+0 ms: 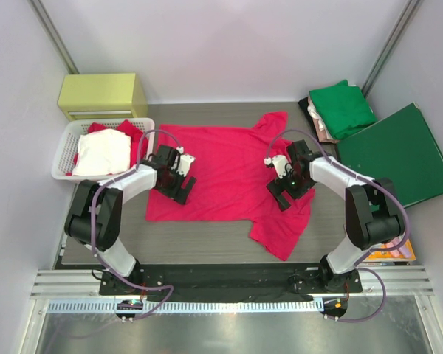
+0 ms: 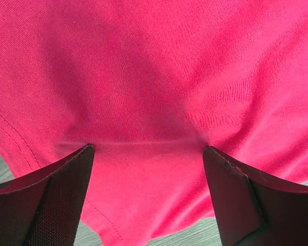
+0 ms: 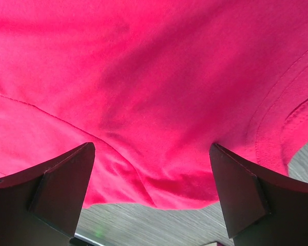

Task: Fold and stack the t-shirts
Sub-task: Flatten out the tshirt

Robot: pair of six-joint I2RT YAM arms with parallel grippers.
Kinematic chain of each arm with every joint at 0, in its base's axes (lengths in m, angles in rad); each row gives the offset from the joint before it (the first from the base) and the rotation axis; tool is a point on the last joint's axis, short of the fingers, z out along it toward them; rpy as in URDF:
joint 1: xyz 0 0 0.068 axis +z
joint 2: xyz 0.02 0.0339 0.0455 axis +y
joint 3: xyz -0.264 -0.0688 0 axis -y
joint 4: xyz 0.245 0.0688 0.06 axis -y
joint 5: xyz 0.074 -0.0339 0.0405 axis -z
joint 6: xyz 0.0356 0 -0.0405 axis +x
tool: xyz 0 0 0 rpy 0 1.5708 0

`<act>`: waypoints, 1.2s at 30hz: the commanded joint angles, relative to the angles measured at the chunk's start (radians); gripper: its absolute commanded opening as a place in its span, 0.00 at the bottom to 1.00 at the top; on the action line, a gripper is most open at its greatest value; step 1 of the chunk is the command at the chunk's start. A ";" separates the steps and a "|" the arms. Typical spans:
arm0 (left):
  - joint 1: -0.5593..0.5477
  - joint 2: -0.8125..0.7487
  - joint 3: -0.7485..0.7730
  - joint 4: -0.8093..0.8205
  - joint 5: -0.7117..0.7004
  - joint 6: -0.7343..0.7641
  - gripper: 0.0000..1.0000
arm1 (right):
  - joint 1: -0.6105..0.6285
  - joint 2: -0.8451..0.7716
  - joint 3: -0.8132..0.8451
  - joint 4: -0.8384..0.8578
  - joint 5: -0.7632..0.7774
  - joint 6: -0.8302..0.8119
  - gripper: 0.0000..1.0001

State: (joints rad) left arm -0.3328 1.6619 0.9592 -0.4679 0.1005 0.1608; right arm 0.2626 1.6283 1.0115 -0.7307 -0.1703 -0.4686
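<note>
Left gripper: jaws spread wide, tips down on the red t-shirt, nothing pinched.
Right gripper: wide open too, at the shirt's right edge.
Arms: both elbows bent, forearms angled inward.
Shirt: spread flat mid-table.
Green t-shirt: on the far-right pile.

The pinkish-red t-shirt is soft, matt knit cloth — the table shows a grey wood grain, the basket white plastic lattice.
</note>
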 commanded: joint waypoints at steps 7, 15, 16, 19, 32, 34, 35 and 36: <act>0.000 -0.027 -0.048 -0.012 0.036 0.005 0.88 | 0.012 -0.088 -0.088 -0.048 0.057 -0.044 1.00; -0.021 -0.134 -0.109 -0.023 0.045 0.036 0.88 | 0.012 -0.241 -0.181 -0.119 0.121 -0.082 1.00; -0.032 -0.143 -0.115 -0.023 0.045 0.039 0.88 | 0.012 -0.272 -0.186 -0.124 0.127 -0.088 1.00; -0.054 -0.180 -0.129 -0.025 0.047 0.042 0.88 | 0.010 -0.312 -0.197 -0.156 0.147 -0.099 1.00; -0.057 -0.188 -0.140 -0.002 0.002 0.045 0.89 | 0.012 -0.245 -0.122 -0.038 0.032 -0.035 0.98; -0.057 -0.185 -0.135 0.002 -0.004 0.042 0.89 | 0.013 -0.187 -0.084 -0.010 -0.009 -0.007 1.00; -0.058 -0.186 -0.137 0.002 -0.005 0.042 0.89 | 0.027 -0.176 -0.067 0.002 -0.009 0.001 1.00; -0.057 -0.189 -0.139 0.005 -0.005 0.043 0.89 | 0.036 -0.157 -0.060 0.020 -0.005 0.011 1.00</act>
State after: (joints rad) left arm -0.3878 1.4727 0.8089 -0.4839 0.1051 0.1955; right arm 0.2707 1.4216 0.8780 -0.7986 -0.1196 -0.5144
